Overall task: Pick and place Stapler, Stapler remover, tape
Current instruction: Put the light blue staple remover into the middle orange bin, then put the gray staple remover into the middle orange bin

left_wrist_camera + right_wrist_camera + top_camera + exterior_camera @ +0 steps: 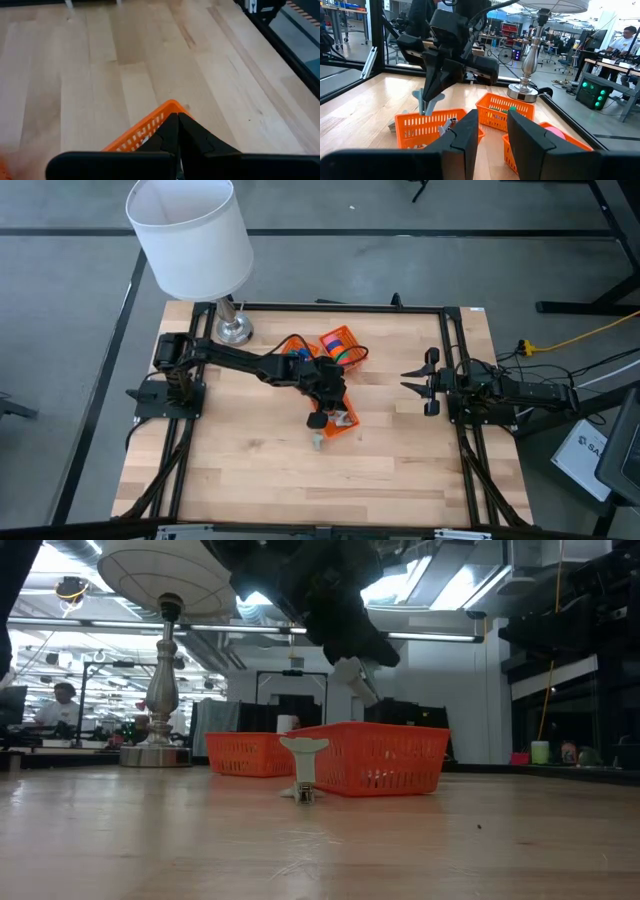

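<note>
High view: left gripper [318, 418] above front basket [344, 418], fingers pressed shut, holding a light grey piece, likely just before drop. Right gripper [415, 381] parked at table's right side, half open, empty.

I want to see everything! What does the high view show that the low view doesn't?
Only the high view: coloured tape rolls in an orange basket. Only the low view: a person in the room behind. Both: the lamp, orange baskets, and the left arm above them.
</note>
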Motion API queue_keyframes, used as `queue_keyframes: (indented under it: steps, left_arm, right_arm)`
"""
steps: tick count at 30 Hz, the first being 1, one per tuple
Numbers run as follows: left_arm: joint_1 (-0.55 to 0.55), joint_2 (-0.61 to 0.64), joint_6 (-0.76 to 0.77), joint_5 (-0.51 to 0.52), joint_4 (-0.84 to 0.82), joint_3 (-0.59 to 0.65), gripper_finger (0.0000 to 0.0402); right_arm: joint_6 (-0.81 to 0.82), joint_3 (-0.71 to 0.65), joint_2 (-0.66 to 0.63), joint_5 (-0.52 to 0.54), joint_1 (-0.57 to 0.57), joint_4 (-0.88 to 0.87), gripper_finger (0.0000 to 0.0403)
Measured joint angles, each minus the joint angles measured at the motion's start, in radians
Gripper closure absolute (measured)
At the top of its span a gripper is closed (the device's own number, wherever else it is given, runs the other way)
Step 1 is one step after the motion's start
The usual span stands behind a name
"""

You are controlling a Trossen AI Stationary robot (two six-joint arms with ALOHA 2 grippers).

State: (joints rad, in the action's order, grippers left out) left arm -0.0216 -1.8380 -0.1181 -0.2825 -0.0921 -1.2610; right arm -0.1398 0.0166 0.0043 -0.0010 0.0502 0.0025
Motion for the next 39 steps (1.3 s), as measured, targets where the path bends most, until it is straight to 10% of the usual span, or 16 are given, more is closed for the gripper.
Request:
queue_keyframes:
  steps: [39]
  left_arm:
    - [0.058, 0.032, 0.464, -0.043, -0.315, 0.0, 0.0315]
  right_arm:
    - [0.0, 0.0, 0.0, 0.0, 0.0, 0.0, 0.0295]
